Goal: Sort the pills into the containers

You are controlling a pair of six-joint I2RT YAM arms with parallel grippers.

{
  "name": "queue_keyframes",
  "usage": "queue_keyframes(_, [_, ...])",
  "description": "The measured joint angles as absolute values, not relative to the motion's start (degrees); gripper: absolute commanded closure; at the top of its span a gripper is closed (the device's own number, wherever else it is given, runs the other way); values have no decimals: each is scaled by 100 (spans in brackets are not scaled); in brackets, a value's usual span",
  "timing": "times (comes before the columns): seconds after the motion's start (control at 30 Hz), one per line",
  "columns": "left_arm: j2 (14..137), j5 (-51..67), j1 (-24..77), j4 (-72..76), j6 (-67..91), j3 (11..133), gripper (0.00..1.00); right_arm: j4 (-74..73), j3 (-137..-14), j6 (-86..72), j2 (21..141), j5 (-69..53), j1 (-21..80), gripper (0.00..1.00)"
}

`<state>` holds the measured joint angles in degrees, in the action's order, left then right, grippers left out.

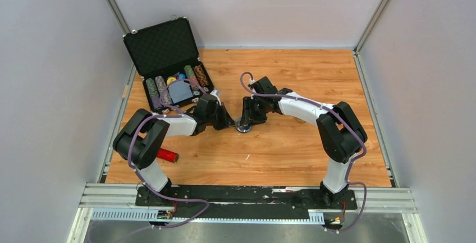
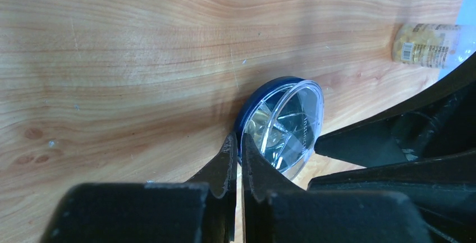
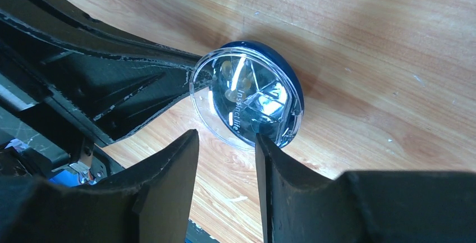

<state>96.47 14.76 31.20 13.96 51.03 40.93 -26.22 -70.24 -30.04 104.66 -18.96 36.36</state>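
The pill container (image 3: pixel 247 100) lies on the table (image 1: pixel 292 153) between my grippers. My left gripper (image 2: pixel 237 139) is pressed together at its rim. My right gripper (image 3: pixel 226 136) is spread; I should centre the rim between the jaws, then close gently so the container does not skid.

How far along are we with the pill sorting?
Early on. Done: at most something yellowish in one compartment of the round pill dish, seen through its clear lid. In hand: the left gripper is shut at the dish's rim, the right gripper open at its lid. Left: the bottle of yellow pills lies apart.
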Motion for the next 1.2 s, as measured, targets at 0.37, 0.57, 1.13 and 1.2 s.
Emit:
queue_keyframes(0.37, [9491,1376,3120,1260,5089,4034,85,-2633,-7024,-2969,10492,-1881,3636,61])
queue_keyframes(0.57, [9030,1280,3120,1068,4991,4007,72,-2635,-7024,-2995,10501,-1806,3629,62])
queue_keyframes(1.13, [8687,1208,3138,825,4709,4001,50,-2749,-7024,-3197,10621,-1570,3573,37])
queue_keyframes(1.2, [8687,1249,3138,882,4694,4001,48,-2775,-7024,-3232,10621,-1518,3548,33])
